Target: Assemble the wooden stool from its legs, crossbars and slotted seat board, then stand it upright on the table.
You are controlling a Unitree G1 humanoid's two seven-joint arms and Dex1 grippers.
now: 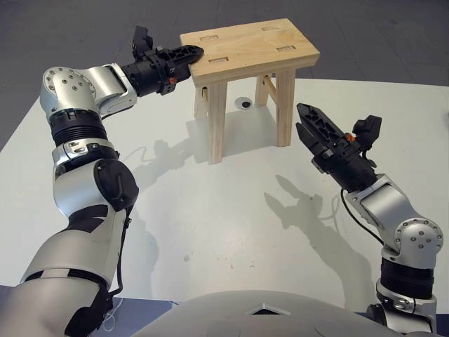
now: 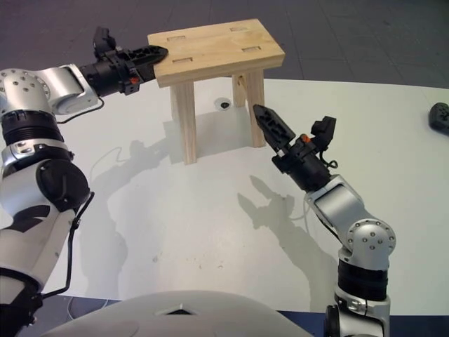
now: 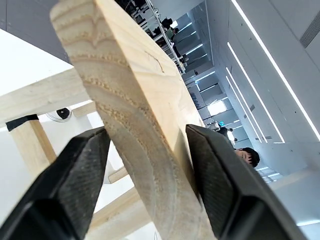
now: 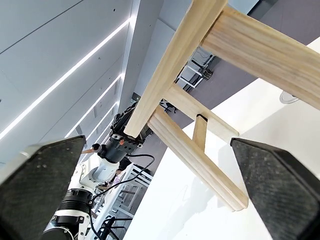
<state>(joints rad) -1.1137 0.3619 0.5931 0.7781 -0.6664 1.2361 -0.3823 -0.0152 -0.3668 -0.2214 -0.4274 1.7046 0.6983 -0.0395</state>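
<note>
White table (image 1: 210, 232) carries your stool (image 1: 217, 119) upright at twelve o'clock, seemingly finished. Your left gripper (image 1: 195, 53) pinches the seat board's (image 1: 249, 43) nine o'clock edge; your right gripper (image 1: 303, 121) hangs wide open at the stool's four o'clock. Release gently, without tipping it.

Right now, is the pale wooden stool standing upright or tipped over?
Upright: the pale wooden stool stands with its legs down on the white table.

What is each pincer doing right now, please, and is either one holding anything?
Left pincer: closed on the end of the wooden seat board.
Right pincer: open, holding nothing.
</note>
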